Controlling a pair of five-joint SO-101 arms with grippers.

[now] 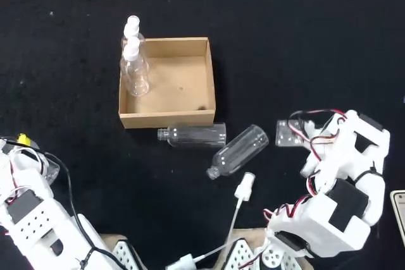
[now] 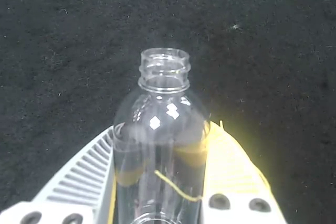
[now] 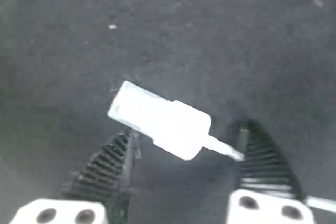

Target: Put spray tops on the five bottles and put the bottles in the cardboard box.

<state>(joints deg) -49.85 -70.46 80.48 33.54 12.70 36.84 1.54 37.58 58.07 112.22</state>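
My left gripper (image 2: 163, 129) pinches bottle (image 2: 160, 150), neck out along fingers; right gripper (image 3: 189, 131) spread over flat-lying spray top (image 3: 160, 119).

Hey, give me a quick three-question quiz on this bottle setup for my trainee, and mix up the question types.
1. True or false: the bottle in the left tool is already capped.
2. How many capped bottles stand at the cardboard box? A one, B two, C four.
3. Fill in: between the right tool's open fingers lies a ____.
Key: 1 false; 2 B; 3 spray top.
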